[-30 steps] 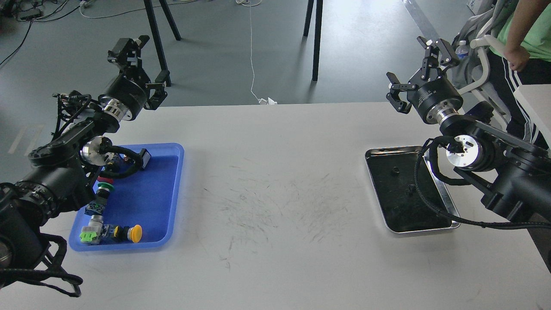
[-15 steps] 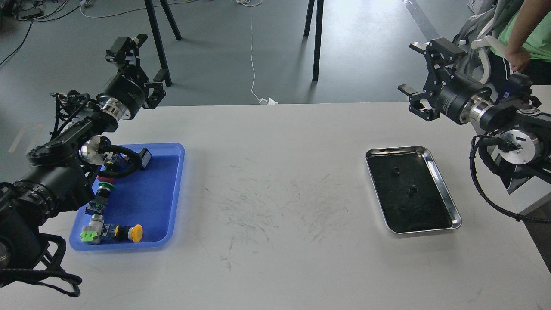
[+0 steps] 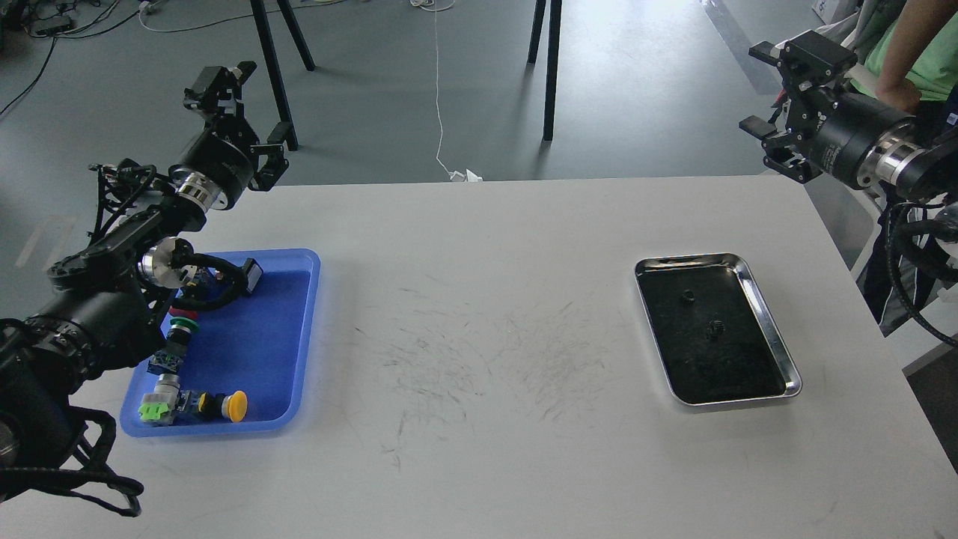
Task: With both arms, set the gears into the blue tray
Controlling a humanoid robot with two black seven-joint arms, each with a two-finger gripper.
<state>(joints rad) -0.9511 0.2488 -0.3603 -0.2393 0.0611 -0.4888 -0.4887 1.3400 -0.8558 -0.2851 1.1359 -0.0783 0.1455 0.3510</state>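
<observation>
The right gripper (image 3: 778, 93) hung high off the far right corner of the table (image 3: 479, 299), its two fingers spread wide and holding nothing. Below it and toward the robot lay the metal tray (image 3: 778, 352), well apart from the fingers. On its black lining sat two gears (image 3: 685, 297), one nearer the far rim and the other (image 3: 715, 327) just beside it toward the middle; whether more lay in the dark lining could not be told.

The left gripper (image 3: 243, 112) stood past the table's far left edge, raised above the surface. Its fingers also looked parted, with nothing between them. Beneath the left arm lay the blue tray (image 3: 303, 329). It held no gear that showed, only push-button switches (image 3: 194, 404) with red, green and yellow caps lined along its left side, partly behind the arm.

By my reading, no gear was in hand and both were yet to be fetched, so the task stood at its start. The next move would call for the right gripper to come down over the metal tray, close finely on one tiny gear, and carry it across the table, perhaps passing it to the left arm.
</observation>
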